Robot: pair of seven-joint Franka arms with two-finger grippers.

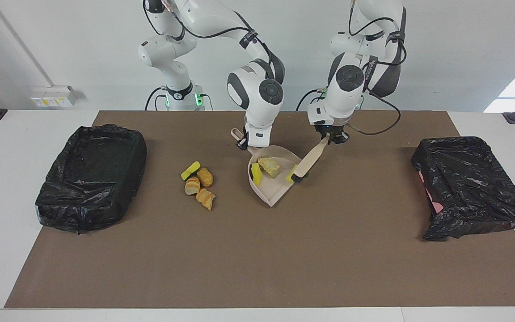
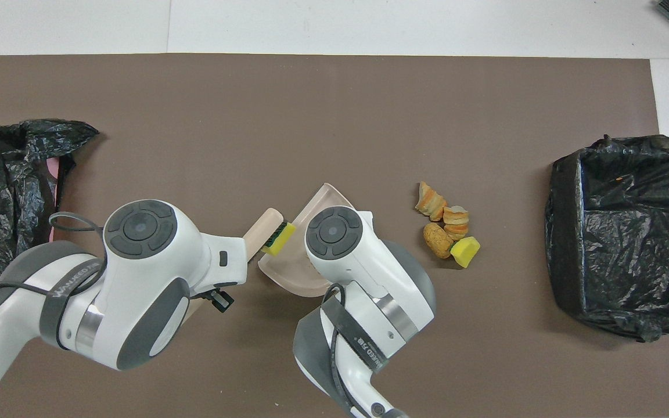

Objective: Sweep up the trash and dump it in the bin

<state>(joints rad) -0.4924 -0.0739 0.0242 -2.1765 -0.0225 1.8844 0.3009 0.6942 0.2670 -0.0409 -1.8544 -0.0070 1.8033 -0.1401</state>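
Yellow sponge chunks and tan bread-like lumps are making up the trash. Two pieces are sitting in the dustpan (image 1: 272, 184) near the middle of the brown mat (image 1: 257, 268): a yellow chunk (image 1: 256, 174) and a tan lump (image 1: 269, 166). Four more are clustered in a loose pile (image 1: 198, 183) toward the right arm's end of the mat, between the pan and a black-bagged bin (image 1: 92, 176).

These lumps are probably light, soft and apt to roll or bounce, so pushing them with bristles looks wiser than pinching; they are too irregular to have a clear axis.

The brush is slanting down from the left gripper (image 1: 331, 137), which is clenching its handle, bristle end pointing toward the pan. The right gripper (image 1: 249, 144) is clamping the pan's handle, with the pan's mouth facing away from the robots.

A second bagged bin (image 1: 467, 188) is sitting at the left arm's end of the mat.
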